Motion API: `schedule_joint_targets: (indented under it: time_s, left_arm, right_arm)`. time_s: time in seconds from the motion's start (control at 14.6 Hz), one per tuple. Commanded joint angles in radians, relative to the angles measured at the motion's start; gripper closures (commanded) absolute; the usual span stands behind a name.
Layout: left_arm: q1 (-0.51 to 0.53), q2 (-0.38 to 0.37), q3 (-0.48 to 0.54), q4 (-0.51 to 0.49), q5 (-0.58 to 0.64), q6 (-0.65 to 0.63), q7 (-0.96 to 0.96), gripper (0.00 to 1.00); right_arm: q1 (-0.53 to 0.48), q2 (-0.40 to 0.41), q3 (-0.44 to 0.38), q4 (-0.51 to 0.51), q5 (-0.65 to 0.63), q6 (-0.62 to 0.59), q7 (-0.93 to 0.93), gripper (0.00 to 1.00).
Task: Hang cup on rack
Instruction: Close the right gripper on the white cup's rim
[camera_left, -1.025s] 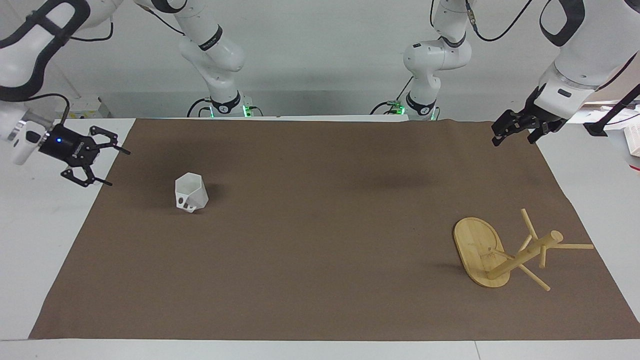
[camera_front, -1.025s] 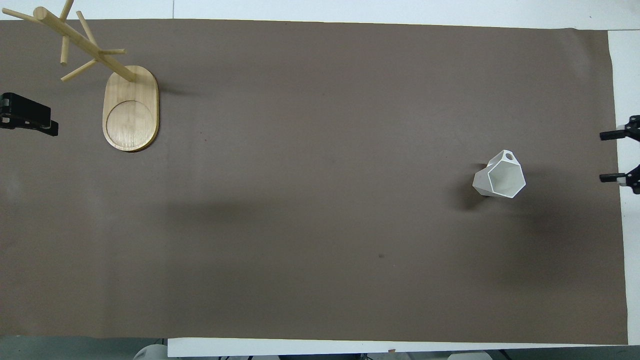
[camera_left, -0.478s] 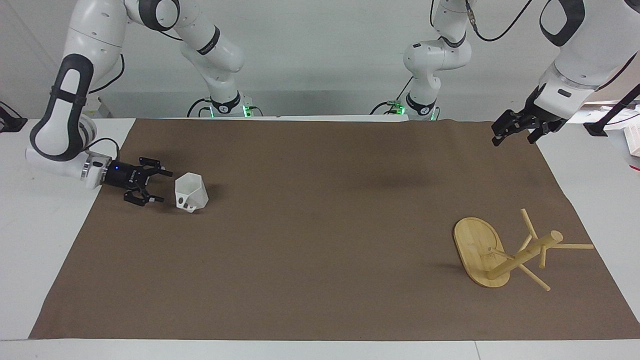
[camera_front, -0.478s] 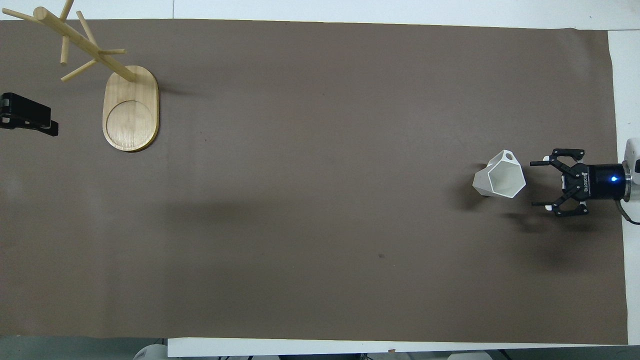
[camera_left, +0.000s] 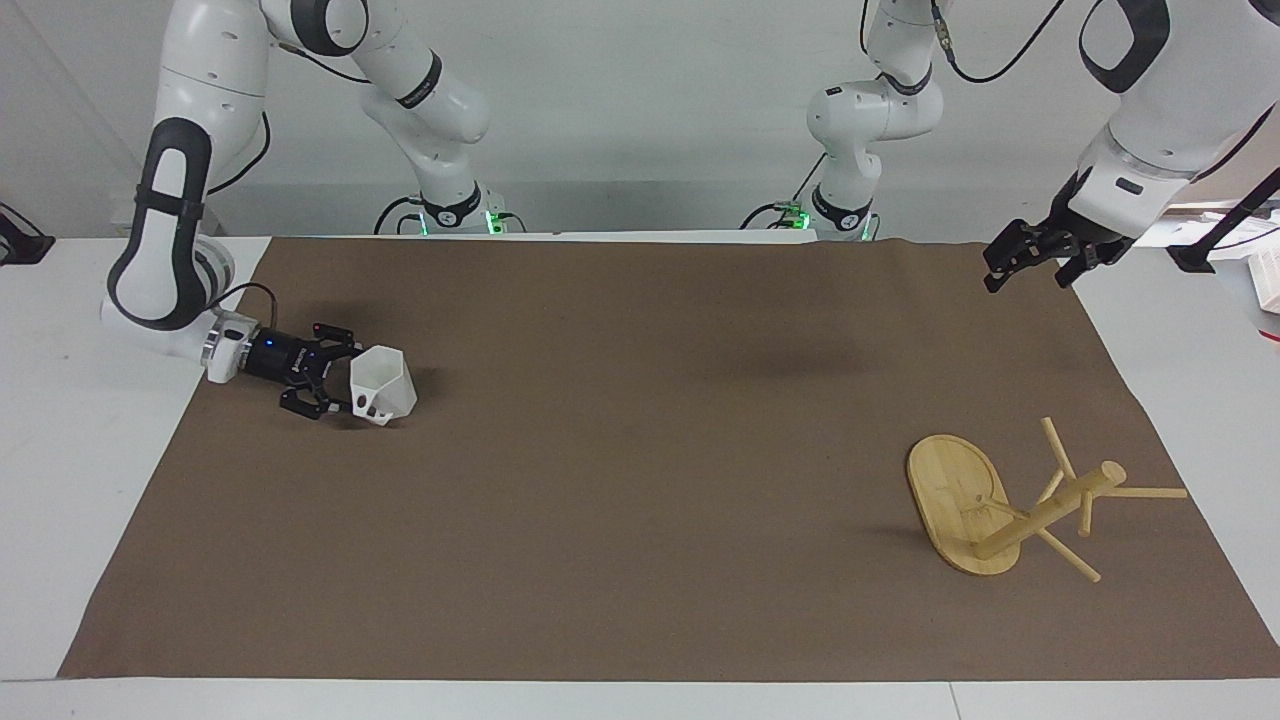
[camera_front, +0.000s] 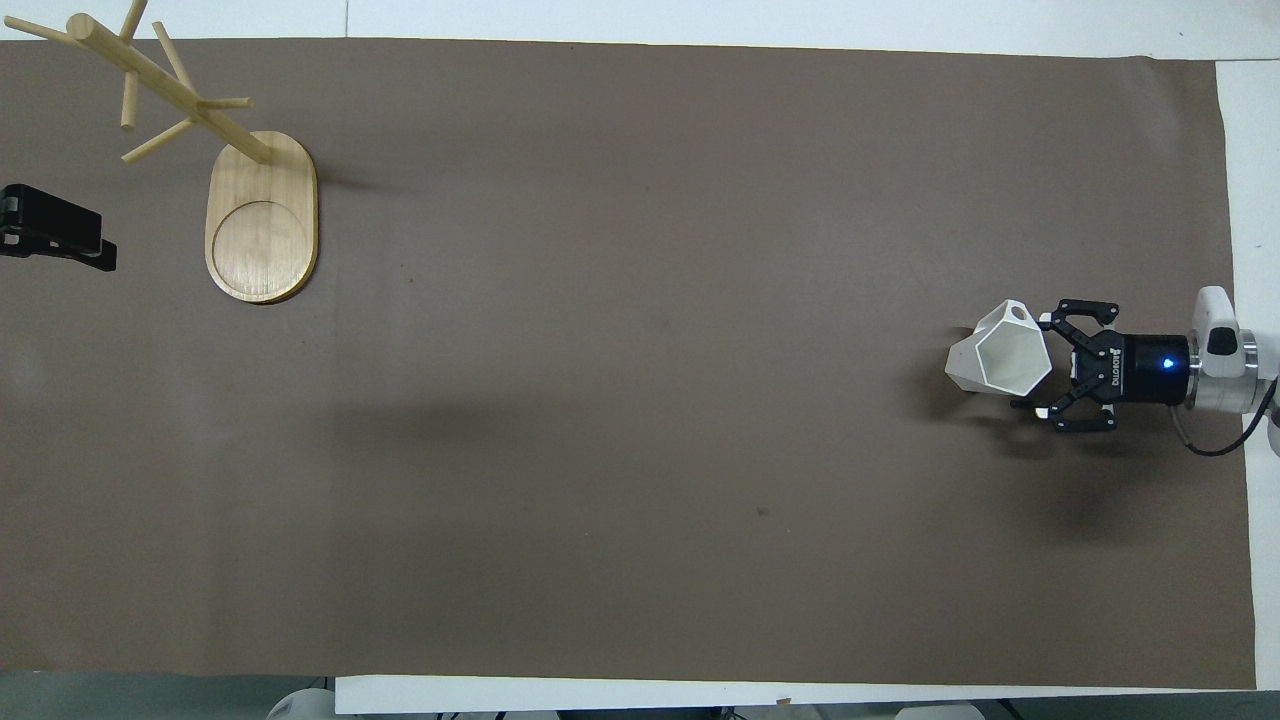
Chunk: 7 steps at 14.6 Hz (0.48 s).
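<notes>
Right gripper (camera_left: 342, 385) reached cup (camera_left: 382, 385); brown mat (camera_left: 640, 450), white wall.

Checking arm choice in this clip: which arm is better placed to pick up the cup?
The right arm. Its open tool is low at the cup, fingers on either side of it. The left tool waits raised at the left arm's end of the table, where the rack stands.

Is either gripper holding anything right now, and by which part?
Nothing is held. The right gripper, open, is at the cup on the cloth; the left gripper waits, raised at the rack's end of the table.
</notes>
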<state>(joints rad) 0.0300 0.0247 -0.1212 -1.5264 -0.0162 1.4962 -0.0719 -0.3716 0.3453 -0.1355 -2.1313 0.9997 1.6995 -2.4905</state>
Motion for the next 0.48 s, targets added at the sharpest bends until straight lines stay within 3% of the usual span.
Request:
schedule_joint_targets:
  time_s: [0.0,0.41]
  left_arm:
    - [0.008,-0.006,-0.005,-0.004,0.007,0.01,0.009,0.0]
    - [0.002,-0.006,-0.005,-0.006,0.007,0.039,0.018,0.0]
  right_arm:
    - [0.0,-0.037,0.002,-0.044,0.025,0.026,-0.019,0.0]
    - [0.036,-0.042,0.002,-0.068,0.059,0.051,-0.03,0.0]
